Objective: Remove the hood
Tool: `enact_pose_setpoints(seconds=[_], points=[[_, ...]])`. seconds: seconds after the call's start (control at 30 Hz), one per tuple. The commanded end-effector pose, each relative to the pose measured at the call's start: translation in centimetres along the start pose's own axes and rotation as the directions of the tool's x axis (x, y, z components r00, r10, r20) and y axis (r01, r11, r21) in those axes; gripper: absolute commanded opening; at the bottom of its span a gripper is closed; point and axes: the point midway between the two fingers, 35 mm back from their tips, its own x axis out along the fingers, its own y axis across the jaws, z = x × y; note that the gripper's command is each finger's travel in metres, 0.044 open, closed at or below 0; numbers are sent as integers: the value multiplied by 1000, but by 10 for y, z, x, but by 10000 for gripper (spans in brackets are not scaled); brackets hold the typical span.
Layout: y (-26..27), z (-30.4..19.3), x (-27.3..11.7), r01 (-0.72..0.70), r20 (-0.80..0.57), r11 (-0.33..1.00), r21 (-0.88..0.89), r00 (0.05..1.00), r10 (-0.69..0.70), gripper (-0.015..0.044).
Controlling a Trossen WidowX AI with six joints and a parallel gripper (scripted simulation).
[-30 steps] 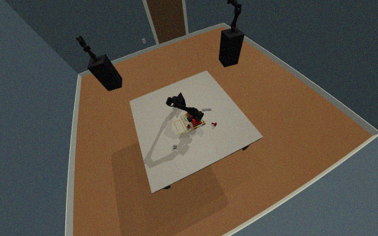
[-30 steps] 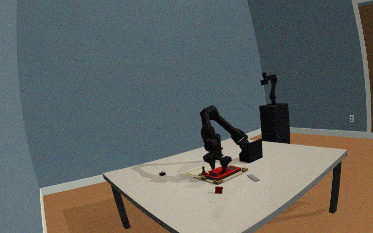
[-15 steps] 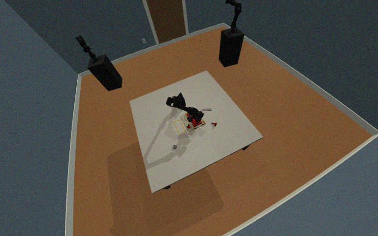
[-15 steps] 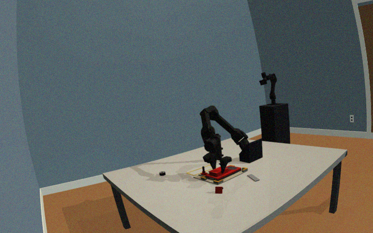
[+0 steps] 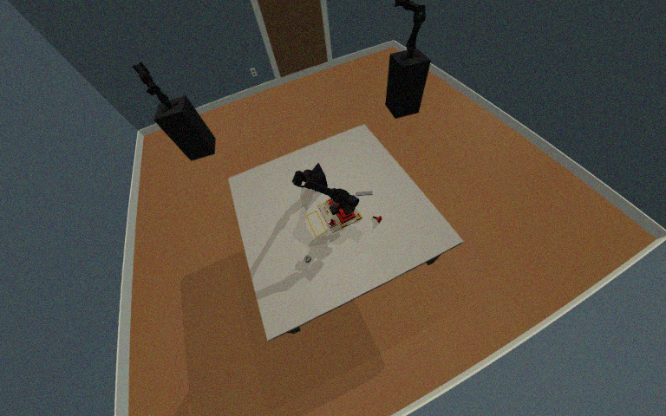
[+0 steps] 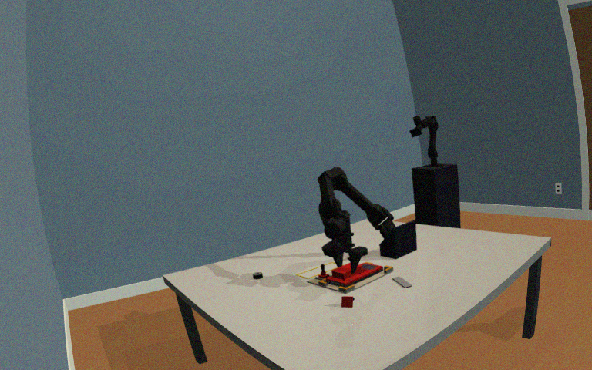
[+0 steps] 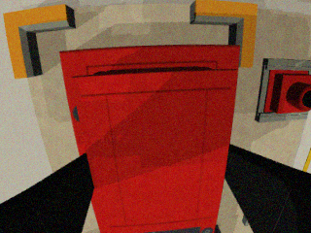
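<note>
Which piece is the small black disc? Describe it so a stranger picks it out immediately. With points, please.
On the white table (image 5: 343, 279) (image 6: 480, 261) (image 7: 15, 131), find the red toy car (image 5: 346, 216) (image 6: 358, 275) (image 7: 155, 121). Left of it in the exterior view lies a squat black disc (image 5: 307, 258) (image 6: 257, 275). It is round, unlike the red block (image 5: 378, 217) (image 6: 347, 301) and flat grey bar (image 5: 363, 193) (image 6: 401, 282).
</note>
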Motion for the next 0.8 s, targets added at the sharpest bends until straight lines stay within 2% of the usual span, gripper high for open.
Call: enact_pose_setpoints(seconds=[0.0, 0.77], points=[[0, 0, -3, -3, -1, 1000, 5, 1000, 3, 0], [0, 0, -18, -3, 0, 1000, 5, 1000, 3, 0]])
